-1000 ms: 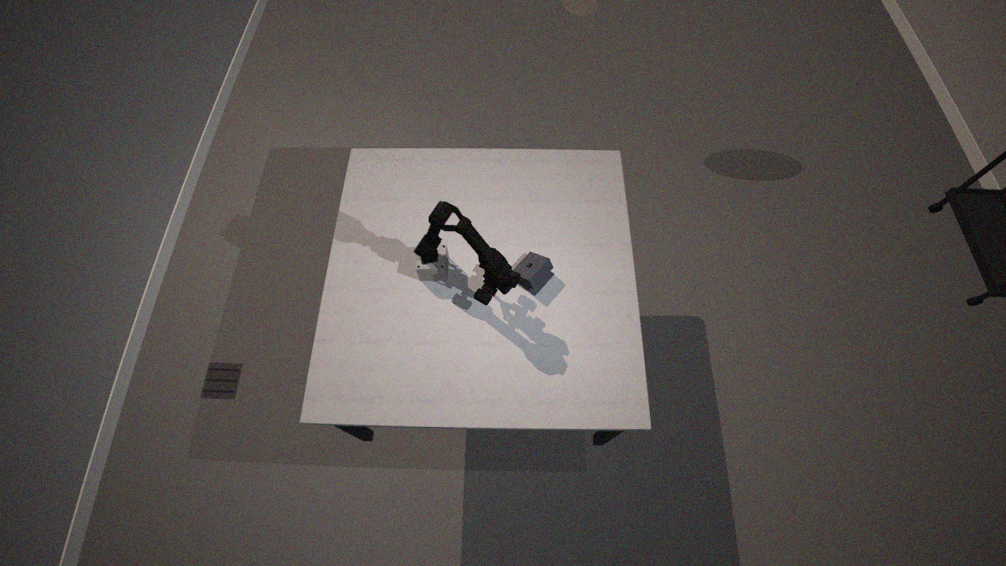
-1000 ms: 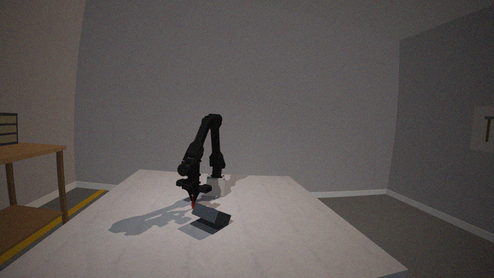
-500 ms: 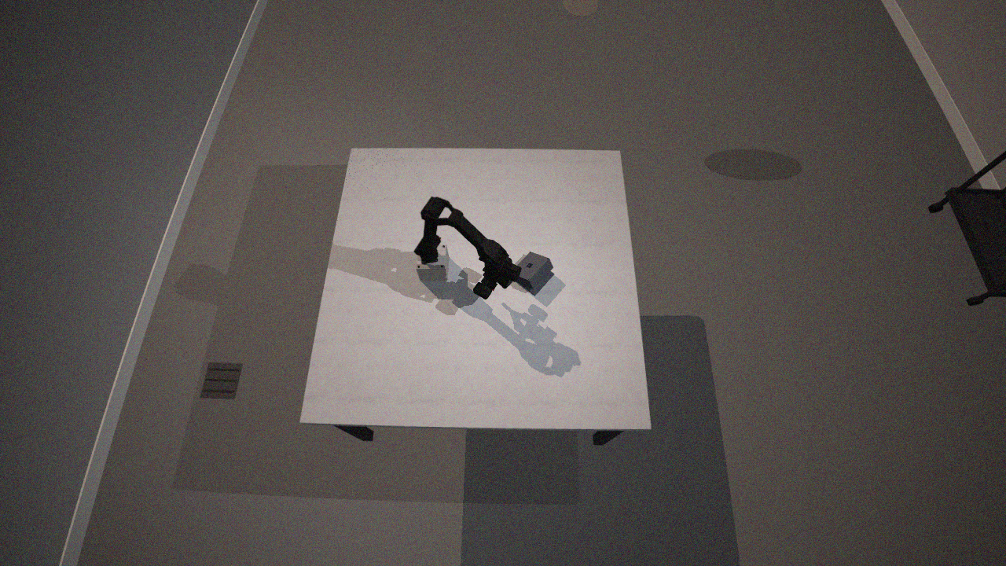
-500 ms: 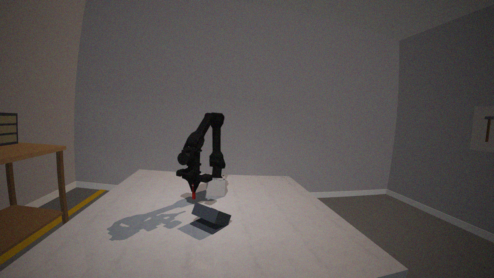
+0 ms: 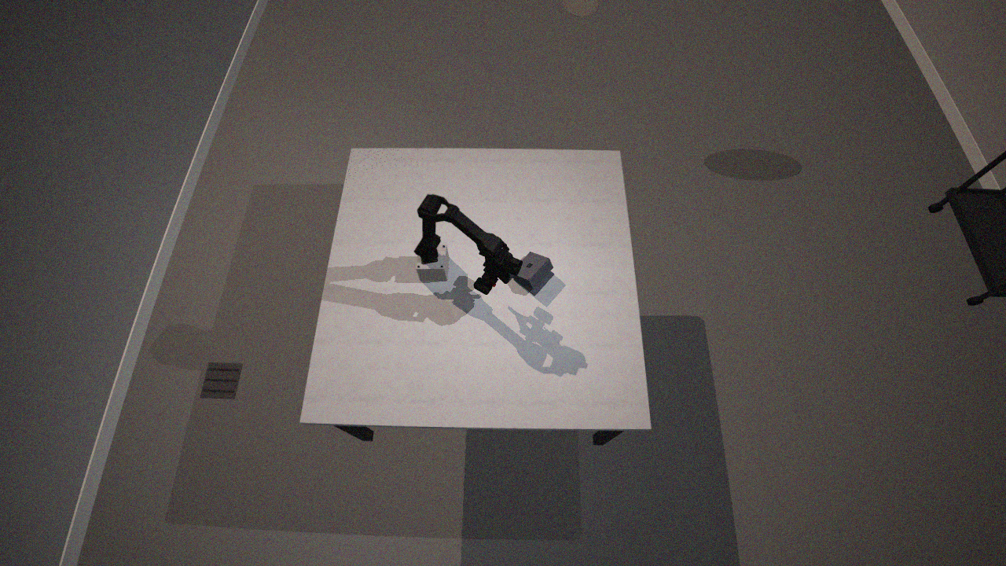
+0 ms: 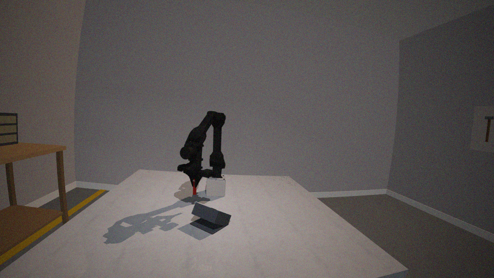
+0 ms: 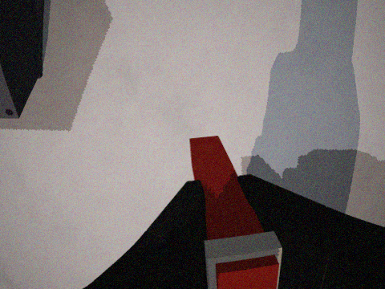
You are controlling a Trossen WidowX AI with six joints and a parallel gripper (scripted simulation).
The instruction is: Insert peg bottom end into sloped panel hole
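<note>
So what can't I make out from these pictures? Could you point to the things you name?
- Peg (image 6: 194, 190) (image 7: 218, 160): top view, hidden by the arm.
- Peg's middle: wrist view, partly covered by the claw (image 6: 194, 186) (image 7: 218, 192).
- Hole's depth: top view, too small and dark.
- Hole's opening: exterior view, faces away.

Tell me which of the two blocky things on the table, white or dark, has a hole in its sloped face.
The dark block; the white one sits under the arm.

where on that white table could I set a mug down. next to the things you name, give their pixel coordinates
The near half of the white table (image 5: 394, 394) (image 6: 293, 241), in front of the dark sloped block (image 5: 536, 270) (image 6: 211, 215), and the corner strip beyond the black arm (image 5: 471, 226) (image 6: 217, 138). It's crowded between block and arm base, where the gripper (image 6: 194, 185) (image 7: 218, 192) holds the red peg (image 6: 194, 190) (image 7: 216, 160).
</note>
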